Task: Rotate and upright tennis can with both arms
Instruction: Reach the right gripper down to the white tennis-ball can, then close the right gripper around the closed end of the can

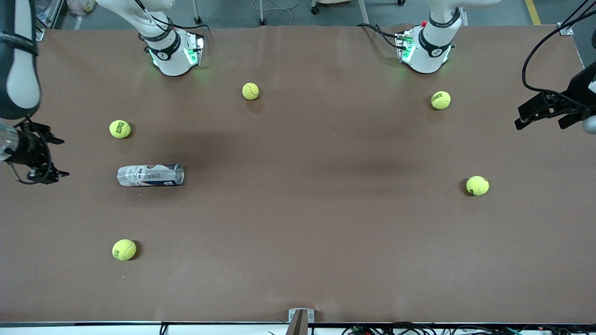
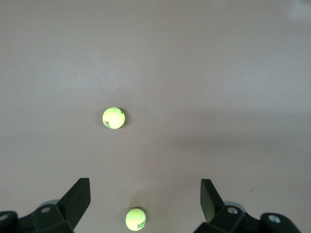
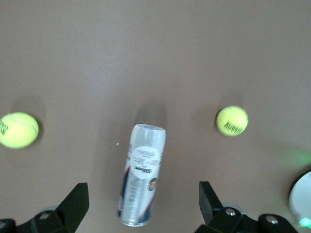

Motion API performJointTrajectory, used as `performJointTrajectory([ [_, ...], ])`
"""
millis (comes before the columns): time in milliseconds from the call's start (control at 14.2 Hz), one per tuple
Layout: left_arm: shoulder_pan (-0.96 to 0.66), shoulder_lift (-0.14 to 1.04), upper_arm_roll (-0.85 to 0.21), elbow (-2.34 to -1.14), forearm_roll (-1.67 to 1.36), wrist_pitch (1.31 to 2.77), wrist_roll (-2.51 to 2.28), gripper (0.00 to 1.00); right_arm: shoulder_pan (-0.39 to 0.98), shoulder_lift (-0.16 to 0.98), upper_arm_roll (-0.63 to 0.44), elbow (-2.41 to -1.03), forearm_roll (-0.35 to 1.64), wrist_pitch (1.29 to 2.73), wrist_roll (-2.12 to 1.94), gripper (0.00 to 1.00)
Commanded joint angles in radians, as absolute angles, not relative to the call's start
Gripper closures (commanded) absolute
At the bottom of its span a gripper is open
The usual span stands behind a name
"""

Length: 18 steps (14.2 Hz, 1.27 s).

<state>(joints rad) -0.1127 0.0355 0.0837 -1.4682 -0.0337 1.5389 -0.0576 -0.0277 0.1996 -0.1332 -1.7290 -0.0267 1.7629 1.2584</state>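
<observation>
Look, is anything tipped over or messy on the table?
Yes. The tennis can lies on its side, empty, toward the right arm's end of the table. Five tennis balls lie scattered loose around the table.

the table (image 1: 298,223) is covered in a matt brown sheet, paper-like, smooth with a few faint creases and no shine. the tennis can (image 1: 150,175) lying on it is clear glossy plastic that catches the light, with a smooth printed label round its middle. the tennis balls look fuzzy and felt-covered, dull yellow-green, like the one (image 1: 124,250) near the front camera. the left gripper (image 1: 542,110) and right gripper (image 1: 39,156) are matt black, hard plastic or metal by the look. the arm bases (image 1: 173,56) have glossy white shells with black bands.
</observation>
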Motion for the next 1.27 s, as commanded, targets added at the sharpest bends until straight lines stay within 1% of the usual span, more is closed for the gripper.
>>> performJointTrajectory([
  [0, -0.110, 0.037, 0.083, -1.460, -0.044, 1.537, -0.063, 0.00, 0.007, 0.193, -0.137, -1.839, -0.021, 1.869, 1.405, 0.00],
  [281, -0.110, 0.037, 0.083, -1.460, -0.043, 1.536, -0.063, 0.00, 0.011, 0.193, -0.135, -2.024, -0.021, 2.119, 1.456, 0.00],
  [422, -0.110, 0.037, 0.083, -1.460, -0.043, 1.536, -0.063, 0.00, 0.008, 0.219, -0.137, -2.078, -0.021, 2.193, 1.480, 0.00],
  [633, -0.110, 0.037, 0.083, -1.460, -0.043, 1.536, -0.063, 0.00, -0.003, 0.248, -0.135, -2.127, 0.036, 2.281, 1.496, 0.00],
  [914, -0.110, 0.037, 0.083, -1.460, -0.043, 1.536, -0.063, 0.00, 0.005, 0.281, -0.135, -2.204, 0.043, 2.434, 1.497, 0.00],
  [1195, -0.110, 0.037, 0.083, -1.460, -0.043, 1.536, -0.063, 0.00, 0.017, 0.317, -0.133, -2.217, 0.058, 2.479, 1.499, 0.00],
])
